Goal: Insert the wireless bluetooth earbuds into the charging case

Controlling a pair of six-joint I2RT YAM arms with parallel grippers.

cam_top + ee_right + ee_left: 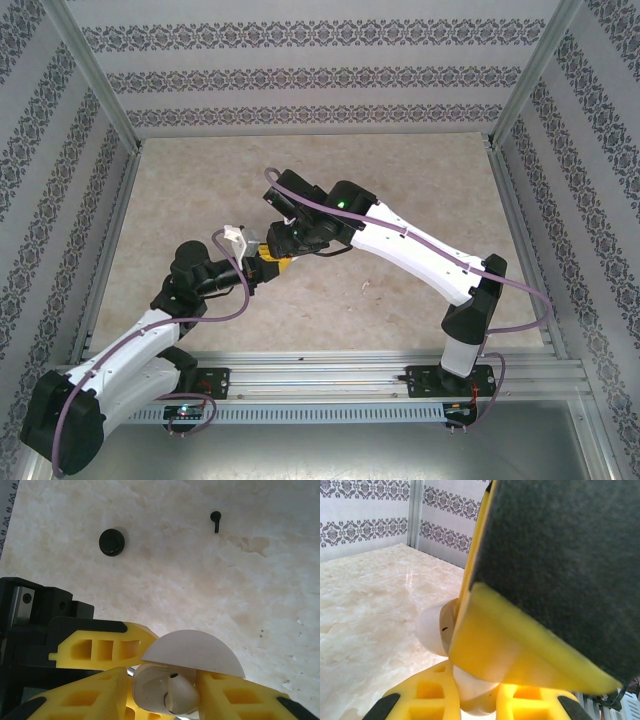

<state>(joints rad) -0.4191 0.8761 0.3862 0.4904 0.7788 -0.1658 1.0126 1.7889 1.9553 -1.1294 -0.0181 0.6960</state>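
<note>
A whitish earbud (177, 692) sits in the open charging case (145, 685) (lid up), which the left claw (470, 685) clamps tight. The right claw (162, 685) straddles the case, half spread; whether it grips, I cannot tell. A black earbud (215, 521) lies on the worktop (175, 580), well beyond the case.

One earbud (176, 692) sits in the charging case (142, 682), another earbud (215, 520) lies on the table (200, 580) beyond.
</note>
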